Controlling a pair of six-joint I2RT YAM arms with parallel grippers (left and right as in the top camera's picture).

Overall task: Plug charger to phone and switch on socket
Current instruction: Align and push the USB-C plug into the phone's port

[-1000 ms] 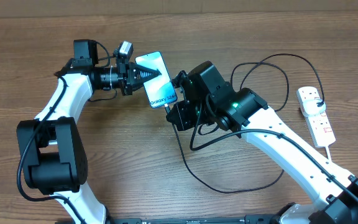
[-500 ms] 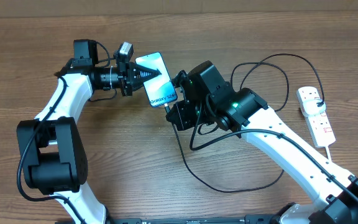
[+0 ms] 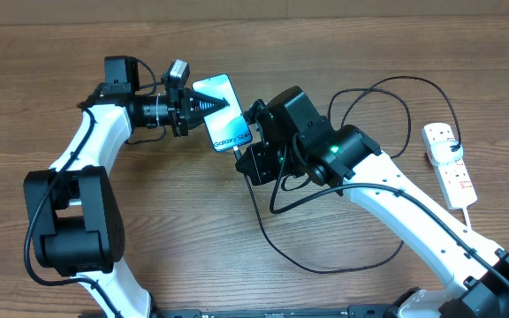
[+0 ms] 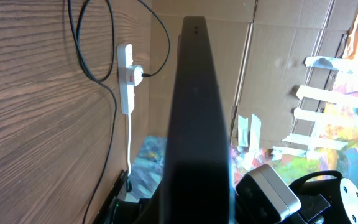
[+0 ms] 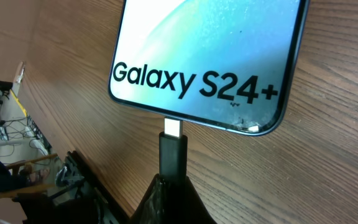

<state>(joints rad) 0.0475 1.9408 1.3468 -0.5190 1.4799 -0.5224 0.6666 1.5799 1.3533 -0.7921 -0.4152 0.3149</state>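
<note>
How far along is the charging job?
Done: the charger reaches the socket. In hand: the left claw grips the phone; the right claw holds the charger's tip at the port, metal showing. Left: seat it fully, then switch the socket on.

One phone (image 3: 223,113), one charger (image 5: 173,151), seemingly one socket (image 3: 449,168).

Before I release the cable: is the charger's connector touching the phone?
Touching. In the right wrist view the metal tip of the charger meets the bottom edge of the phone, no gap between them.
</note>
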